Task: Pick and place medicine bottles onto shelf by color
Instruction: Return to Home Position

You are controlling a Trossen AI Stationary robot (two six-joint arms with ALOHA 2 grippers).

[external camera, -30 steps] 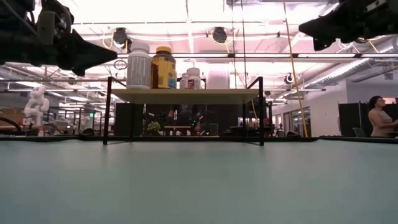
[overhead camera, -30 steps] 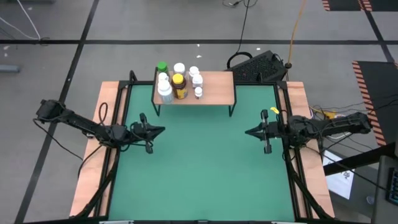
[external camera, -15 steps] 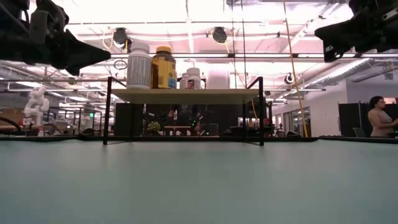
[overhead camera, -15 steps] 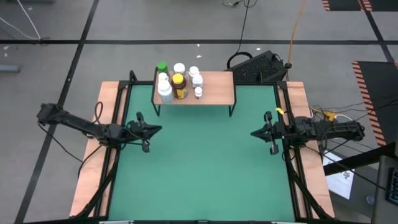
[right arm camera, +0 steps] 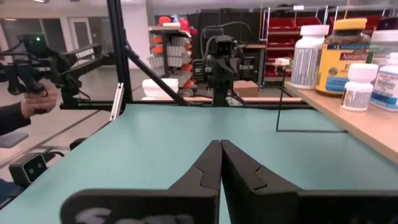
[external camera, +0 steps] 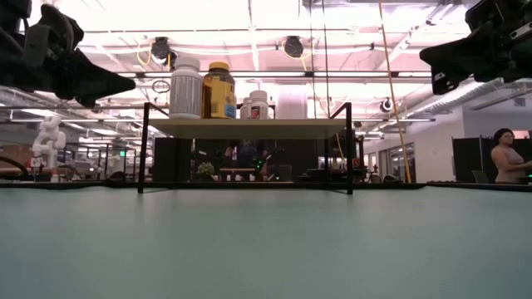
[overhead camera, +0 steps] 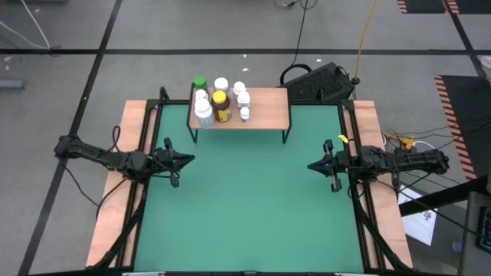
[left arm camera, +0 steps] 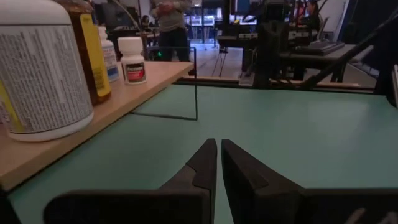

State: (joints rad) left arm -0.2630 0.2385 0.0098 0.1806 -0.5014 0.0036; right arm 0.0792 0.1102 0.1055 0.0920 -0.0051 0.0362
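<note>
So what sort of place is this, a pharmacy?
Most likely a robotics lab, not a pharmacy: a dark left arm and dark right arm wait at either side of a green-topped table, and red storage bins on racks stand in the room behind.

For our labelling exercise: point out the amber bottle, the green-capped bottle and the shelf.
amber bottle [overhead camera: 221, 99]: high view, yellow cap.
green-capped bottle [overhead camera: 200, 82]: high view, green cap.
shelf [overhead camera: 265, 107]: high view, bare board right of bottles.

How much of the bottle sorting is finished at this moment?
Placing looks done: all the medicine bottles in view stand on the shelf, none on the green table. Nothing is in hand: the left gripper and right gripper are shut, empty, at the table's sides. Probably only parking the arms is left.
</note>
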